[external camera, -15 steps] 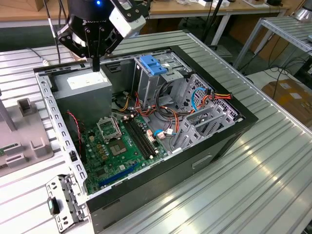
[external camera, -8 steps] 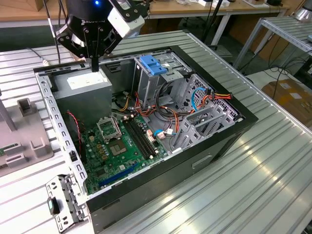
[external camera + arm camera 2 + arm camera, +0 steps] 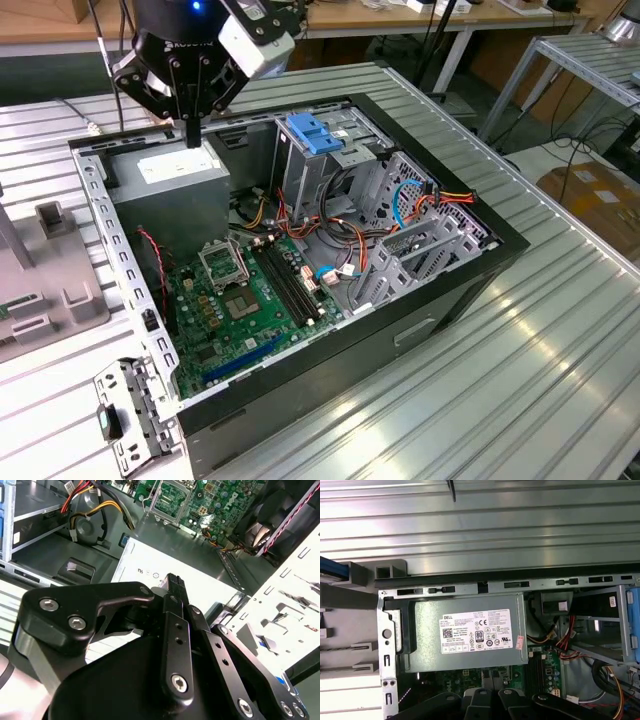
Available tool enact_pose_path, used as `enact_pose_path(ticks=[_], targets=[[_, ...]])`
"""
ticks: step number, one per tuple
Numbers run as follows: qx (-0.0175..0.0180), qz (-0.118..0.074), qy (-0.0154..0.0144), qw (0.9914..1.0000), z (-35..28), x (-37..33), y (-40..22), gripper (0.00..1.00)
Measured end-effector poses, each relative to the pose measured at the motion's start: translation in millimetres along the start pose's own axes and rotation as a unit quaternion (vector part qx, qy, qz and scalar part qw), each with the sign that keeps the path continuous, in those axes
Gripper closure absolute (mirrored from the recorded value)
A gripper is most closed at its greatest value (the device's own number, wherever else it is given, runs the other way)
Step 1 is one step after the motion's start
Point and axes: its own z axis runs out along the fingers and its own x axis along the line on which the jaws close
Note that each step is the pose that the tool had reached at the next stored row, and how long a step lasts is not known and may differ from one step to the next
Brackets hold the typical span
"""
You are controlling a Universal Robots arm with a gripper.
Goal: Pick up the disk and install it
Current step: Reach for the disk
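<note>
Grey power supply (image 3: 465, 632) sits inside the open computer case (image 3: 387, 630).

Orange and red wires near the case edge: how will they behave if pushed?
Probably floppy: the wires run in loose curves. Likely light, bending aside with little resistance. They may spring back or snag, since their ends seem anchored.

black end effector (image 3: 192, 136) (green motherboard (image 3: 222, 312))

Ribbed metal table (image 3: 560, 330) with open computer case (image 3: 420, 320), grey fixture (image 3: 60, 290), small metal bracket (image 3: 135, 415)
</note>
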Motion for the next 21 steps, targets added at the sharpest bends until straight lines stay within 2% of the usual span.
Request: enact_pose_path(ticks=[21], targets=[[0.0,0.0,0.0,1.0,-0.2,6.0,-0.5,0.89]])
